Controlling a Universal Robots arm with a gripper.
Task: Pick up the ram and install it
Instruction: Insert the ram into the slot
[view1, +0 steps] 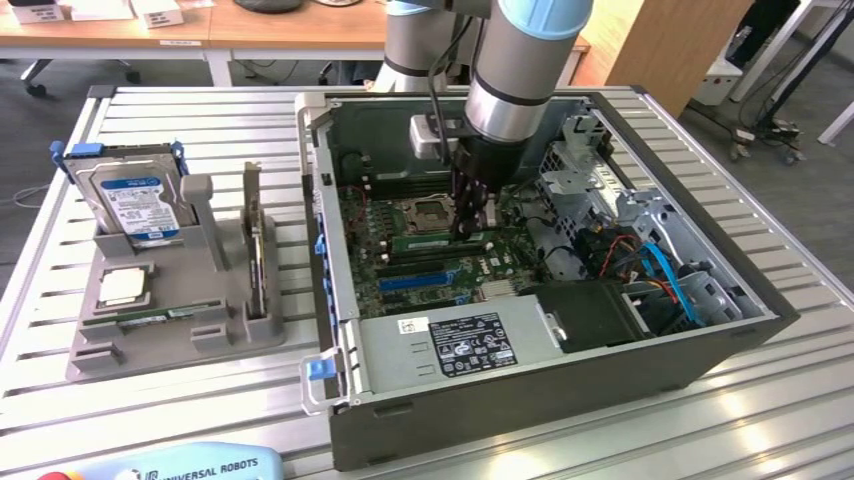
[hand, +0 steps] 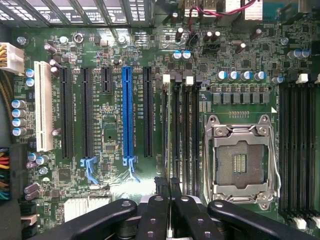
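On the slatted aluminium table (view1: 80, 400), a grey open-sided desktop computer case (view1: 534, 400) is lying flat and showing its green motherboard (hand: 112, 115). The silver-and-blue robot arm (view1: 514, 70) is reaching down into the case. Its black hand (view1: 467, 230) is hanging clenched over the black memory slots (hand: 192, 135) beside the square metal processor socket (hand: 240, 160). The long, thin green ram stick (view1: 416, 243) is standing on edge there, at the fingertips; whether they are pinching it, I cannot tell.
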